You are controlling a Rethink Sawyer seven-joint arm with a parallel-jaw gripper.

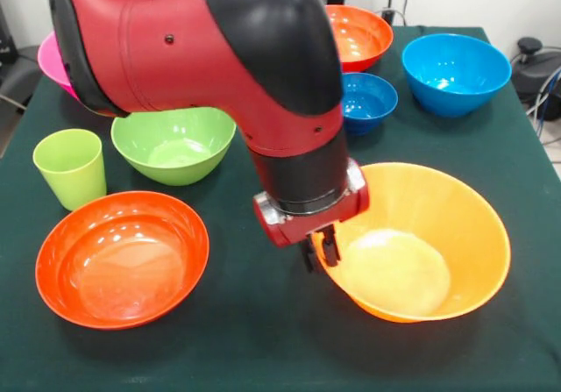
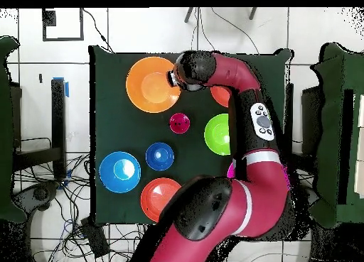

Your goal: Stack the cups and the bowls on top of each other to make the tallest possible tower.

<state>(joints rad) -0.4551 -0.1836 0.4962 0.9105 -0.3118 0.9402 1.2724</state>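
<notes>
My gripper is shut on the left rim of the big orange bowl, which sits tilted at the front right. In the overhead view the gripper is at that bowl's right rim. A shallow red-orange bowl, a lime green cup and a green bowl are to the left. The red-pink cup shows only from overhead. The yellow-orange cup is out of view. No tower stands.
At the back are a second red-orange bowl, a small dark blue bowl and a light blue bowl. The big pink bowl peeks out behind my arm. The arm covers the table's middle.
</notes>
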